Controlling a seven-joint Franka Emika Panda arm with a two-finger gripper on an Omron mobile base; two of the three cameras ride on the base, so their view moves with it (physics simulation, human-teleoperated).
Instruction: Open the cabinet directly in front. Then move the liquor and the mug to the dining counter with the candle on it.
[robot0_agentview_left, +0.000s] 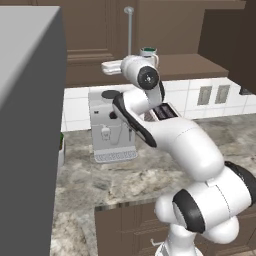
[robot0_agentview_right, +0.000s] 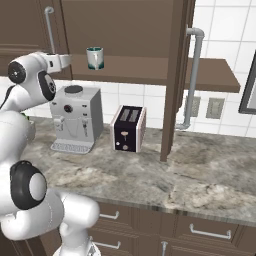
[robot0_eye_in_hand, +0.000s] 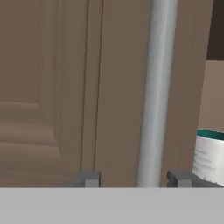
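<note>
From the left base view, the arm reaches up to the cabinet (robot0_agentview_left: 90, 30), its tool (robot0_agentview_left: 107, 67) level with the shelf, presumably to pull the left door.

From the right base view, the right door already stands swung out edge-on, so the mug (robot0_agentview_right: 95, 58) sits exposed on the shelf above the bench (robot0_agentview_right: 190, 175).

In the hand view, the fingertips (robot0_eye_in_hand: 89, 178) straddle the left door's handle (robot0_eye_in_hand: 155, 92) with gaps on both sides: parted, gripping nothing. The mug peeks past the door edge. I can't spot the liquor.
</note>
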